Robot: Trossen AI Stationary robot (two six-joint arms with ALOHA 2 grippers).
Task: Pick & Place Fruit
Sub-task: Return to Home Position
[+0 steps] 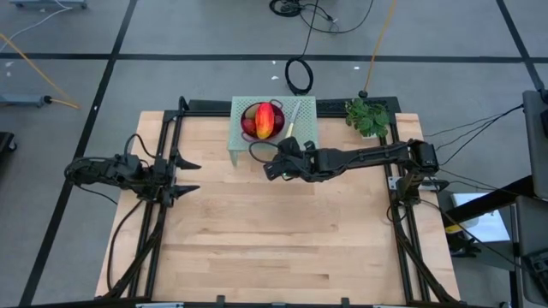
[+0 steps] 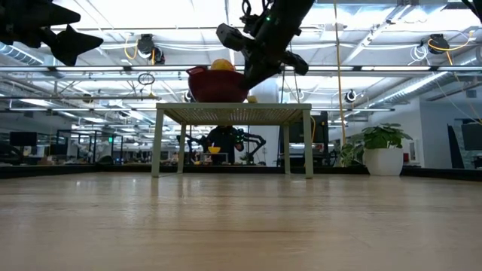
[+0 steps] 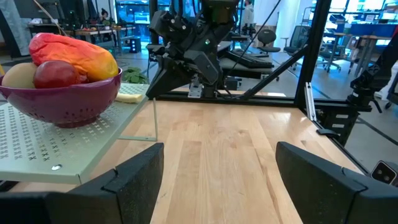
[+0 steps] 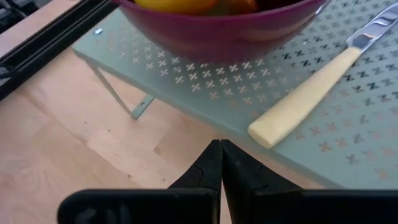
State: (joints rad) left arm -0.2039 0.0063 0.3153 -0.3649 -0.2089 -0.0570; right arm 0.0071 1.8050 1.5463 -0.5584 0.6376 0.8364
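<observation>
The fruit lies in a purple colander bowl on a pale green perforated stand at the table's far middle. A red-orange-yellow oblong lies on top, with a dark red ball and a pale oval beside it. The oblong also shows from above. My right gripper is shut and hovers over the table just in front of the stand's near edge, close to the yellow-handled knife. My left gripper is open, raised over the table's left side, touching nothing.
A potted plant stands at the far right corner of the table. The knife lies on the stand to the right of the bowl. Dark frame rails run along the table's left, right and far edges. Bare wood spreads across the middle and near side.
</observation>
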